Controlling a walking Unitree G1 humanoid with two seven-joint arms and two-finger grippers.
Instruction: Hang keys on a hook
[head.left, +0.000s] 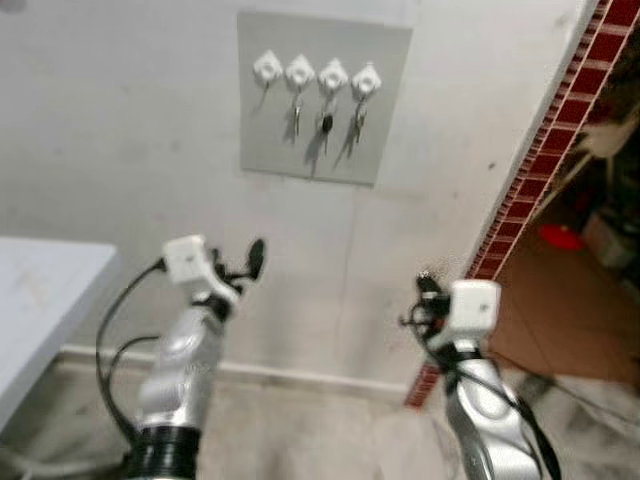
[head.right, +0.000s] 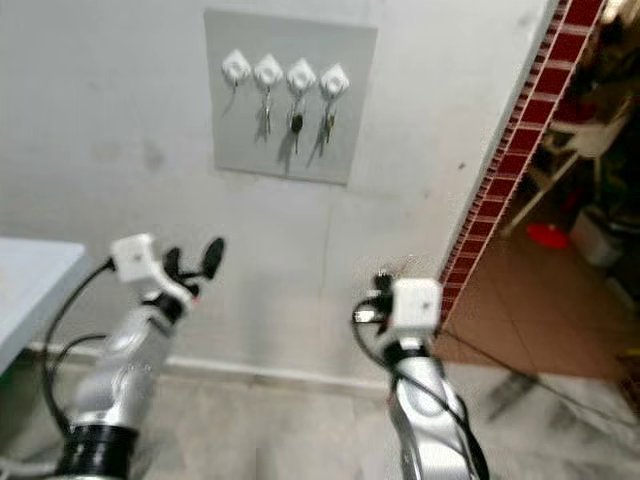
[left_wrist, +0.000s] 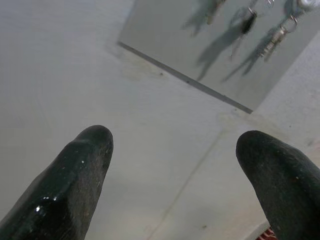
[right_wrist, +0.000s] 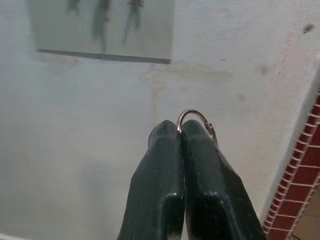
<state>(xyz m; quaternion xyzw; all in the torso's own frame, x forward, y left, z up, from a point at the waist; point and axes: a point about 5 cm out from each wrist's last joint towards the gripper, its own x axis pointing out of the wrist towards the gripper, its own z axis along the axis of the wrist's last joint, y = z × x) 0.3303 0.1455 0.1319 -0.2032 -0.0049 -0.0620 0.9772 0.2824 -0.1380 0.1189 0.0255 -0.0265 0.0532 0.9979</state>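
Keyring (right_wrist: 192, 116) pinched between the closed fingers of the right gripper (right_wrist: 181, 131), low before the wall, left gripper (left_wrist: 175, 145) spread empty; likely best raised steadily to the free hook (head.left: 267, 68) at the grey board's (head.left: 270, 140) left edge, loop upright.

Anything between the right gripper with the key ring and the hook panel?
Bare wall between right gripper, shut on key ring, and hook panel, per right wrist view.

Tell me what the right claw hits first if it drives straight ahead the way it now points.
Probably the bare wall. The right claw, shut on a key ring, aims below the grey hook board, so it would likely miss the hooks. Depth is unclear.
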